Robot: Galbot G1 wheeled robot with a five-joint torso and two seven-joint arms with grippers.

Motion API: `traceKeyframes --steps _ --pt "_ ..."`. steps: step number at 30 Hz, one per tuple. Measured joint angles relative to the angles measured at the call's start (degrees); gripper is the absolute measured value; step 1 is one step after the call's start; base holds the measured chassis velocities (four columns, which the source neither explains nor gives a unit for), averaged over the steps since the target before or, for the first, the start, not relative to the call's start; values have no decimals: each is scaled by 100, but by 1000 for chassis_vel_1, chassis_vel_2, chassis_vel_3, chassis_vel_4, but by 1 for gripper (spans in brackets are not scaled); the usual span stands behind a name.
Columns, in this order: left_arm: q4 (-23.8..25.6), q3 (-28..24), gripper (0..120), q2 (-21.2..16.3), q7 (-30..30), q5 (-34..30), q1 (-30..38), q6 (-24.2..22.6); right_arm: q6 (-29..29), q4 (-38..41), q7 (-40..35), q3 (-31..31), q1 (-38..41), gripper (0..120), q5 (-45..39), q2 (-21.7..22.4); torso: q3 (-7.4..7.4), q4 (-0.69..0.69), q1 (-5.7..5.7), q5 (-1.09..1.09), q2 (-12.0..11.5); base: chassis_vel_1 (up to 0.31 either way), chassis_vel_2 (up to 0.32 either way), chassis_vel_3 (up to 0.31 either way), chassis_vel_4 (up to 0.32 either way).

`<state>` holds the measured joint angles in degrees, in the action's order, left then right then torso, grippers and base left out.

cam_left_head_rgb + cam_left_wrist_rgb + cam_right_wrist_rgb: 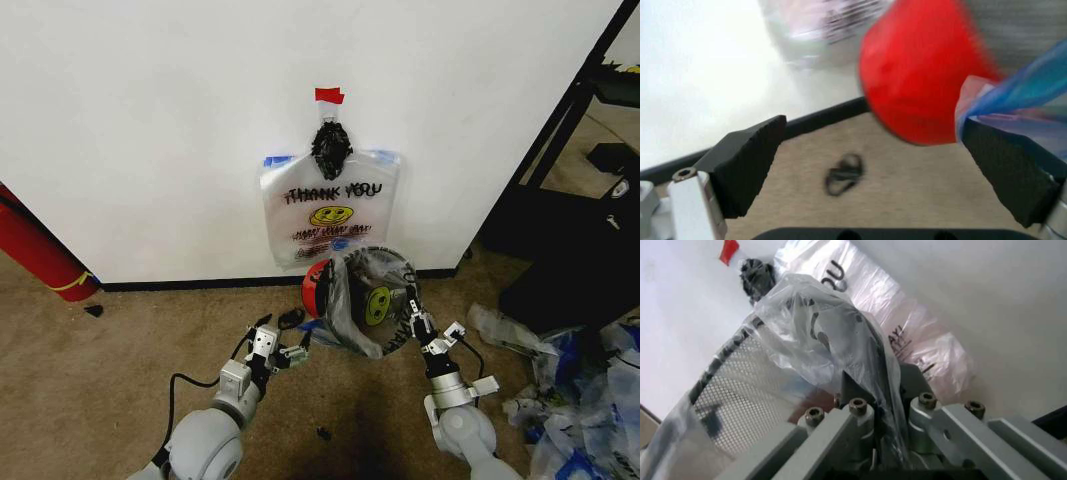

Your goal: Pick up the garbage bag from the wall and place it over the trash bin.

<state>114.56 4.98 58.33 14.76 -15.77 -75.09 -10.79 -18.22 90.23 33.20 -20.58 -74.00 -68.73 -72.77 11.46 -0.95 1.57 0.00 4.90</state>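
One garbage bag with "THANK YOU" print and a yellow smiley hangs on the wall under a black knotted clump. Another garbage bag is draped over the trash bin, which lies tipped on the carpet below, red base toward the left. My right gripper is shut on this bag's plastic at the bin's rim; the bin's mesh wall shows through the bag. My left gripper is open, empty, just short of the bin's red base, beside a blue bag handle.
A long red cylinder leans at the left wall. A black shelf frame stands at the right, with a heap of loose plastic bags on the carpet before it. A small black clip lies by the left gripper.
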Motion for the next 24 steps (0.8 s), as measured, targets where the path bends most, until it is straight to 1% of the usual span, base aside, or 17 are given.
traceKeyframes --steps 1,5,11,14,17,20,24 --pt "-100 14 100 5 31 96 6 59 3 26 4 4 -16 1 5 1 0 0 0 0 0 0 0 0 0" --pt "-239 39 100 6 59 239 -6 156 12 97 11 20 -54 1 30 3 0 0 0 0 0 0 0 0 0" --pt "-245 26 100 11 62 324 -57 168 22 149 9 49 -60 1 50 -20 0 0 0 0 0 0 0 0 0" --pt "-242 -4 100 12 23 354 -110 262 27 183 -16 78 -62 1 50 -37 0 0 0 0 0 0 0 0 0" --pt "-315 -3 100 20 -25 532 -130 390 43 217 -71 95 -77 1 30 -47 0 0 0 0 0 0 0 0 0" --pt "-573 13 100 5 -95 893 -151 597 50 237 -158 109 -101 1 16 -54 0 0 0 0 0 0 0 0 0" --pt "-626 3 100 -34 -209 961 -217 671 51 258 -253 125 -120 1 16 -55 0 0 0 0 0 0 0 0 0"
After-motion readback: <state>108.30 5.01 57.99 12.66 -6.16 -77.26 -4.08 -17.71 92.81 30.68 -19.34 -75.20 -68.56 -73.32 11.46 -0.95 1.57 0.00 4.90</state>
